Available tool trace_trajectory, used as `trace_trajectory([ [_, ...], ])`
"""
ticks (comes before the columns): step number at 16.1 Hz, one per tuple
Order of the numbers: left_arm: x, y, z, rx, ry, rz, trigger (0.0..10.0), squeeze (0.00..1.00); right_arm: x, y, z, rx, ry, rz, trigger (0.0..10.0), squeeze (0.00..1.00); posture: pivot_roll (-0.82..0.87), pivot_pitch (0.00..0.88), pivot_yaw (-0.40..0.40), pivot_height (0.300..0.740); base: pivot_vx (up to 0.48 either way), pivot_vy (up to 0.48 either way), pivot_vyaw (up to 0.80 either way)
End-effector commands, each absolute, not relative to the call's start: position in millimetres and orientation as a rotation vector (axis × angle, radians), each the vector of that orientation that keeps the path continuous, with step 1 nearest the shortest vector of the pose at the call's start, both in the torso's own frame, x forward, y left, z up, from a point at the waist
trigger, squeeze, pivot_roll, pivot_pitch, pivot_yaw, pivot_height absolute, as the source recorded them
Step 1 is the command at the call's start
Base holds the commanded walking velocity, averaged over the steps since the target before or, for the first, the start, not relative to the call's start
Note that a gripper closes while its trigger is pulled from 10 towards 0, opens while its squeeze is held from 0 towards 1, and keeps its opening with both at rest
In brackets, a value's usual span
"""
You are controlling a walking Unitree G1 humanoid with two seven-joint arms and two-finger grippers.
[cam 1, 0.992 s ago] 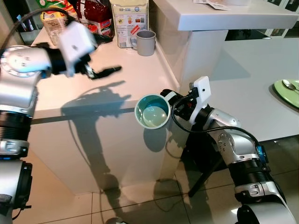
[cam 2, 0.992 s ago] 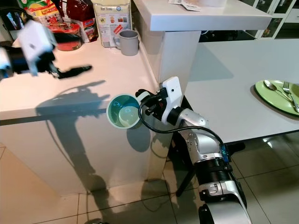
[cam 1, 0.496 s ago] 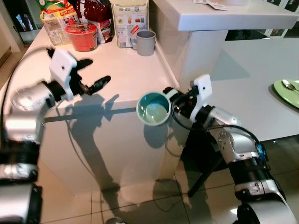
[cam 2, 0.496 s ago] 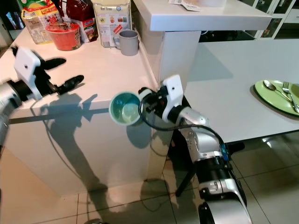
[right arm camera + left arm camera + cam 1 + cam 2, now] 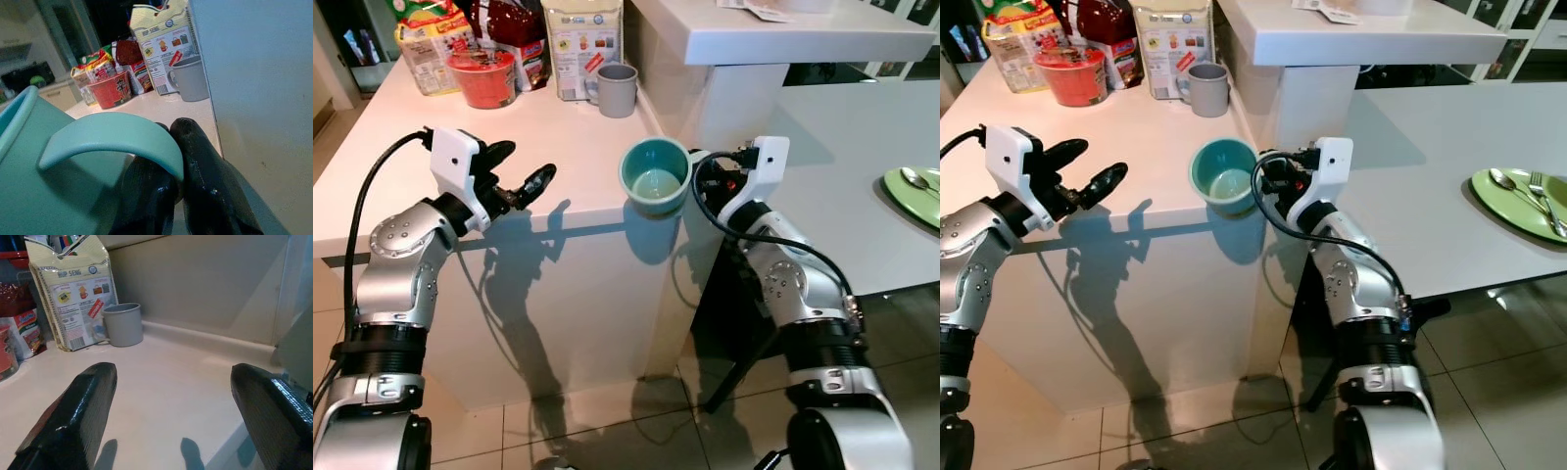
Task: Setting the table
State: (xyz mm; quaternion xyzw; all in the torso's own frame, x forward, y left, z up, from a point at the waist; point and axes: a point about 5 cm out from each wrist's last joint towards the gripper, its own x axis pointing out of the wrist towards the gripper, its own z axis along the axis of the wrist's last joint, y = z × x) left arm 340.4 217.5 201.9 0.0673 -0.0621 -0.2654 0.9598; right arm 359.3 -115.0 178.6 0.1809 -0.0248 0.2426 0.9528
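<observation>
— Why is the teal ceramic mug (image 5: 655, 175) carried like that?

— The right gripper (image 5: 188, 161) has its black fingers pinching the mug's handle, which I'd judge keeps it tilted at the front edge of the white counter surface (image 5: 578, 147), just above it, nearest the corner by the white pillar.

— And the left gripper (image 5: 521, 173)?

— Fingers spread, empty, above the surface's front edge.

— How does the mug look?

— Glossy teal, tilted, paler inside, seemingly empty.
</observation>
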Motion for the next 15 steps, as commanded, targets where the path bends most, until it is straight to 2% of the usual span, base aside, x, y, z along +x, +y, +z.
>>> trace_trajectory([
  [1,337.9,212.2,200.5,0.143,-0.123,-0.551,10.0,0.00,357.6,-113.8,172.0,0.402,-0.022,0.474,10.0,0.00,0.03,0.000,-0.037,0.740,0.000,0.000,0.00],
  [4,336.4,206.3,197.5,0.153,-0.112,-0.573,10.0,0.00,355.9,-111.3,166.0,0.434,-0.002,0.454,10.0,0.00,0.03,0.000,-0.038,0.740,0.000,0.000,0.00],
  [6,337.5,204.1,194.7,0.073,-0.096,-0.543,10.0,0.00,355.0,-111.7,156.1,0.603,0.042,0.359,10.0,0.00,0.03,0.000,-0.036,0.740,0.000,0.000,0.00],
  [7,339.2,204.2,192.5,0.015,-0.086,-0.517,10.0,0.00,355.4,-112.7,151.9,0.629,0.054,0.319,10.0,0.00,0.03,0.000,-0.037,0.740,0.000,0.000,0.00],
  [9,341.7,204.2,188.6,-0.045,-0.072,-0.475,10.0,0.00,355.7,-114.0,147.6,0.648,0.065,0.289,10.0,0.00,0.03,0.000,-0.036,0.740,0.000,0.000,0.00],
  [10,344.9,202.2,180.0,-0.136,-0.041,-0.419,10.0,0.00,355.7,-117.0,143.2,0.661,0.079,0.272,10.0,0.00,0.03,0.000,-0.036,0.740,0.000,0.000,0.00],
  [11,344.9,202.2,180.0,-0.136,-0.041,-0.419,10.0,0.00,355.7,-117.0,143.2,0.661,0.079,0.272,10.0,0.00,0.03,0.000,-0.036,0.740,0.000,0.000,0.00],
  [13,348.7,195.1,161.7,-0.224,0.042,-0.309,10.0,0.00,356.7,-123.0,135.6,0.696,0.111,0.236,10.0,0.00,0.03,0.000,-0.037,0.740,0.000,0.000,0.00],
  [15,352.8,190.2,150.5,-0.281,0.099,-0.204,10.0,0.00,357.0,-125.1,129.3,0.633,0.133,0.218,10.0,0.00,0.03,0.000,-0.041,0.740,0.000,0.000,0.00],
])
